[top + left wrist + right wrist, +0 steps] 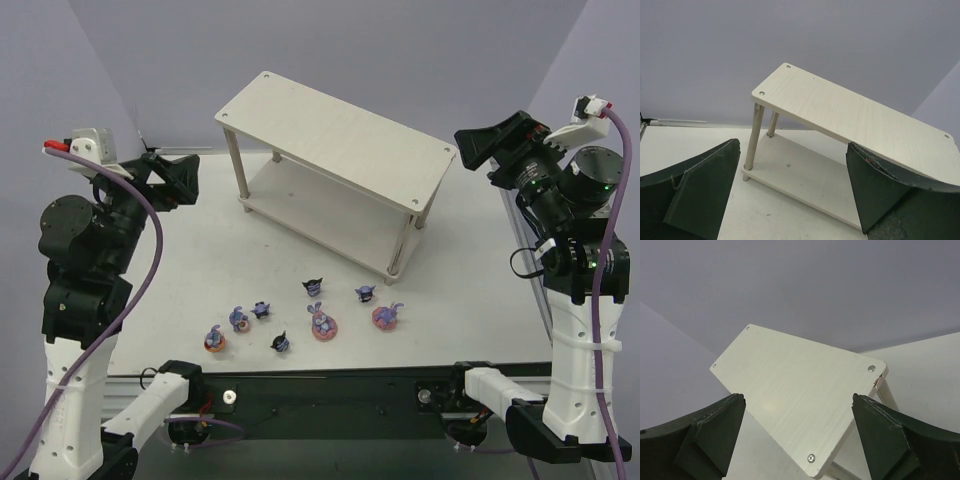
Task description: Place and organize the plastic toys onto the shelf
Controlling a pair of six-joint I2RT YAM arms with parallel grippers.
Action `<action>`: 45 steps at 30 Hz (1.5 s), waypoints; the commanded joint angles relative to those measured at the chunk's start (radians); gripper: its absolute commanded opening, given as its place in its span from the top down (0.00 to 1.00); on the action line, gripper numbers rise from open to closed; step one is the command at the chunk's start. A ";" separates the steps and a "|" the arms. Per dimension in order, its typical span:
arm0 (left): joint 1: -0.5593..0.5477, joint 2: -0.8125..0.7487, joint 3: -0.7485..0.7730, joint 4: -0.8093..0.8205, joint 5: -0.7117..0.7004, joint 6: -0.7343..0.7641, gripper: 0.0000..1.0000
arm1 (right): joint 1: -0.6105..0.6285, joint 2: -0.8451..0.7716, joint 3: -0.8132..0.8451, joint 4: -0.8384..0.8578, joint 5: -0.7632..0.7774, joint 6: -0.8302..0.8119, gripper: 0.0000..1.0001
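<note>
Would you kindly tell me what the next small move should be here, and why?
Probably swing the left gripper down toward the purple rabbit nearest its side. That gripper is open and empty, raised beside the shelf. Both shelf boards are bare, and all the toys sit on the table near the arms.

Noting shelf (340,140) standing toward far side of table (180,260); noting plastic toys (323,322) sitting scattered toward near edge, before shelf, apart from it.
</note>
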 commanded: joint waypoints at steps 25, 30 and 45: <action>-0.113 0.038 -0.518 0.197 0.198 -0.214 0.03 | -0.006 -0.257 -0.359 -0.502 0.091 -0.070 0.01; -0.113 0.047 -0.558 0.237 0.175 -0.272 0.03 | -0.004 -0.317 -0.544 -0.516 -0.023 -0.051 0.01; -0.076 0.067 -0.632 0.346 0.258 -0.274 0.03 | 0.229 -0.389 -1.077 -0.062 -0.152 0.072 0.06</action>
